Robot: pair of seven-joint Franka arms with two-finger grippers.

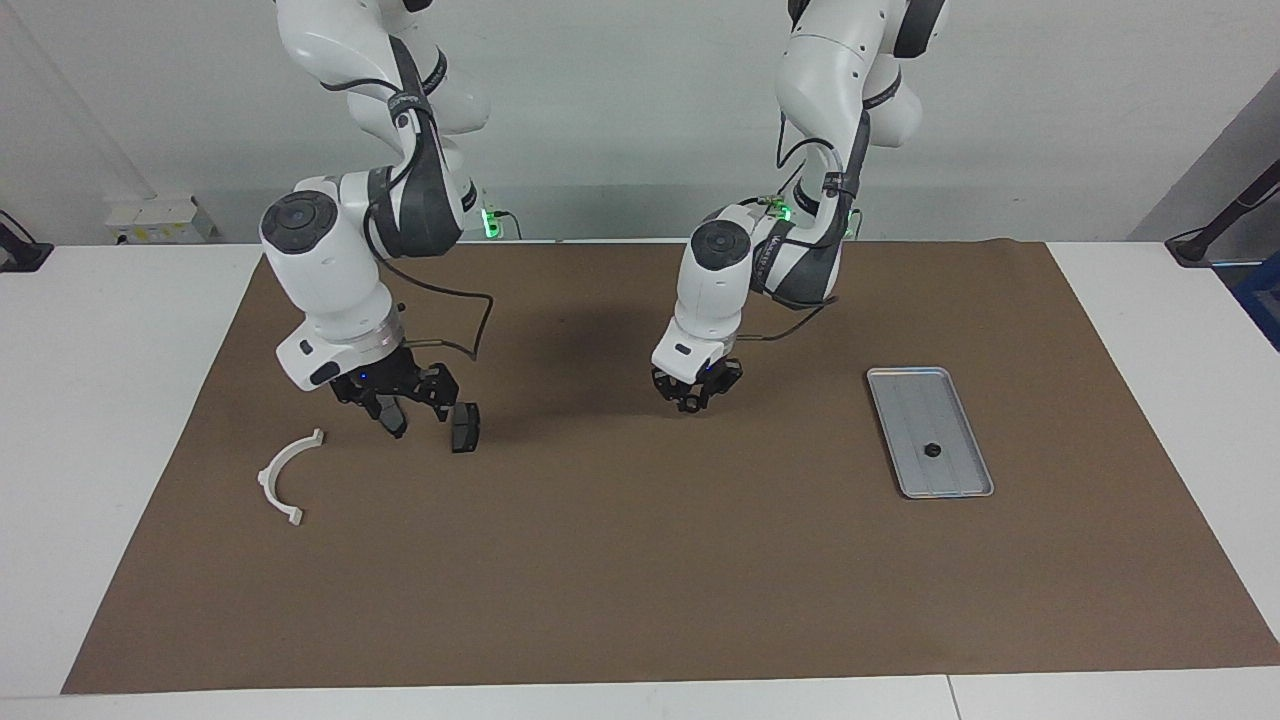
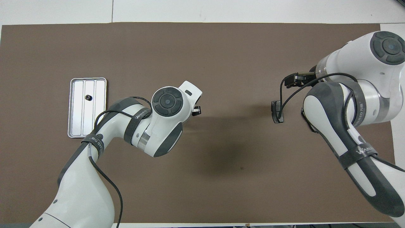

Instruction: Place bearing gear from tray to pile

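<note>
1. I see the flat ridged silver metal tray (image 1: pixel 930 432) at the left arm's end of the brown mat (image 1: pixel 640 560).
2. The left gripper (image 1: pixel 697 388) hangs mid-mat; its fingers are partly closed.
3. The right gripper (image 1: pixel 425 415), fingers spread, is beside a dark grey brake pad (image 1: pixel 464 428) and near the white plastic half-ring bracket (image 1: pixel 287 476).
4. The small black bearing gear (image 1: pixel 932 449) sits in the tray; I'd descend vertically over it and pinch across it.

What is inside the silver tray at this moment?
One small dark round part lies in the tray, about midway along it, on the ridged floor. In the overhead view the left arm covers one corner of the tray, but the facing view shows nothing else there.
</note>
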